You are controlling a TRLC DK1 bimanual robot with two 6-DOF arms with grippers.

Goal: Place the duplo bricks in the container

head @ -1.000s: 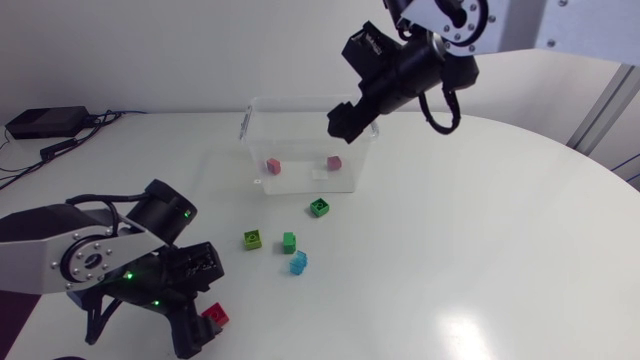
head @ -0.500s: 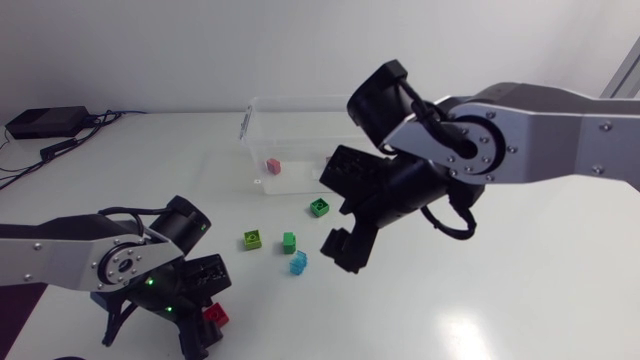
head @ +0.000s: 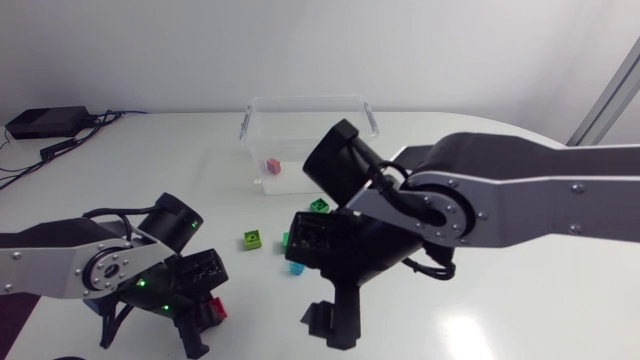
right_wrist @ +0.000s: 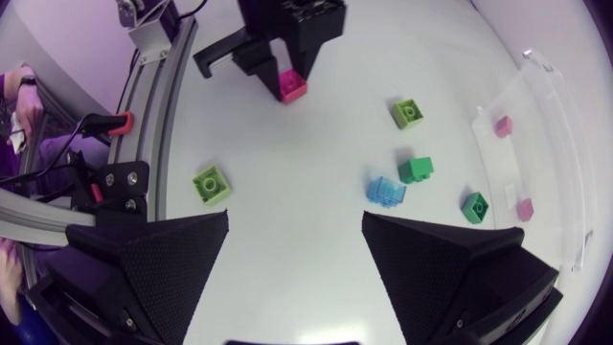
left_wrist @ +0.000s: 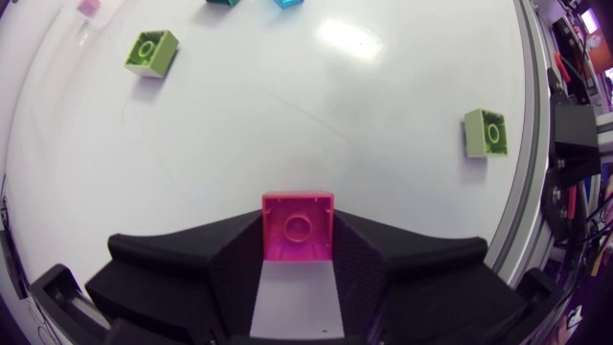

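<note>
Container (head: 305, 101) first: a clear tub at upper centre of the head view, open-topped on the table (head: 520, 290). One pink brick (head: 272, 166) shows on its floor, left side. My right arm (head: 500, 205) sweeps in from the right edge and covers the tub's other end. The right wrist view fills that in: a second pink brick (right_wrist: 524, 208) lies in the tub too, apart from the first. That makes two inside.

Out on the table, ahead of my right gripper (right_wrist: 295, 230), there is a loose cluster. The lime brick (right_wrist: 407, 112) is nearest my left arm. The green brick (right_wrist: 416, 171) and the translucent blue brick (right_wrist: 386, 191) sit just beside each other. The dark green brick (right_wrist: 474, 206) is closest to the tub. A second lime brick (left_wrist: 486, 132) sits alone near the table's edge, well apart from the rest.

Now the red brick (left_wrist: 298, 235). It is square with a single round stud on top, red from above and almost magenta up close. It is at lower left of the head view, down on the table. My left gripper (left_wrist: 298, 218) is clenched on it, a finger pressed to each side right at the tips.

My right gripper hangs at lower centre of the head view, its fingers spread wide with nothing between them.
</note>
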